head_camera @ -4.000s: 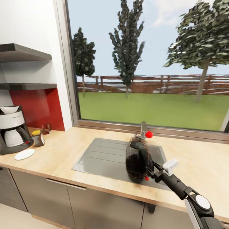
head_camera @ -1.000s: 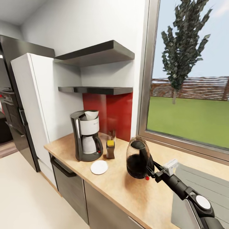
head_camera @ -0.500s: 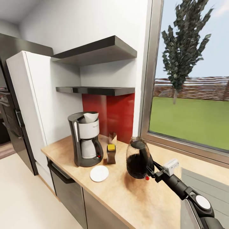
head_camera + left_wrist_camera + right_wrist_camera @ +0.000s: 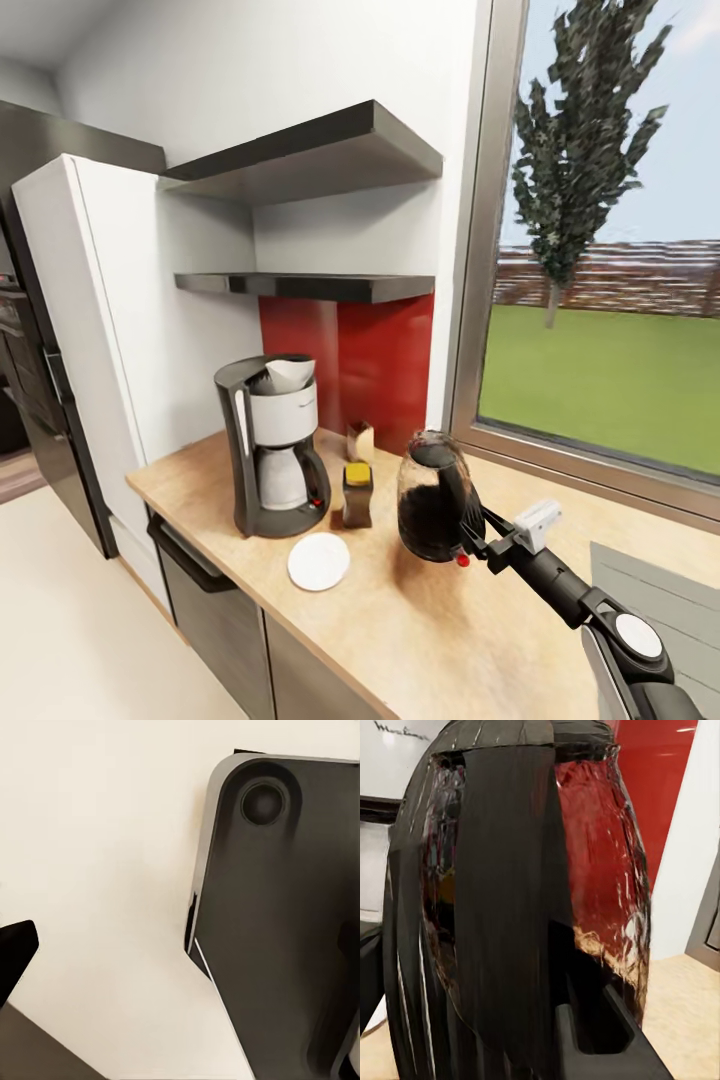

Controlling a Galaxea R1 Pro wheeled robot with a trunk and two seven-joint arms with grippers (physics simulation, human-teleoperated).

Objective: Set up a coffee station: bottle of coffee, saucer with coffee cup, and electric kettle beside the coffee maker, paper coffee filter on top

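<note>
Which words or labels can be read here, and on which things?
"Moulinex", partly cut off, on the white front of the coffee maker.
In the head view, the mark on the coffee maker is too small to read.
No readable label on the bottle or kettle.

**Robot body, visible parts**

Right arm [image 4: 575, 600], head view, enters from 5 o'clock: slim black tube links, matte finish. Near the bottom edge, a white shell segment with a round white joint cap ringed in black. Small white rectangular block on a bracket near the wrist, at 2 o'clock of the black gripper [image 4: 470, 535]. Left wrist view: dark grey flat panel [image 4: 285, 922], rounded corner, circular recess towards 12 o'clock. No cables, screws or markings discernible.
</note>
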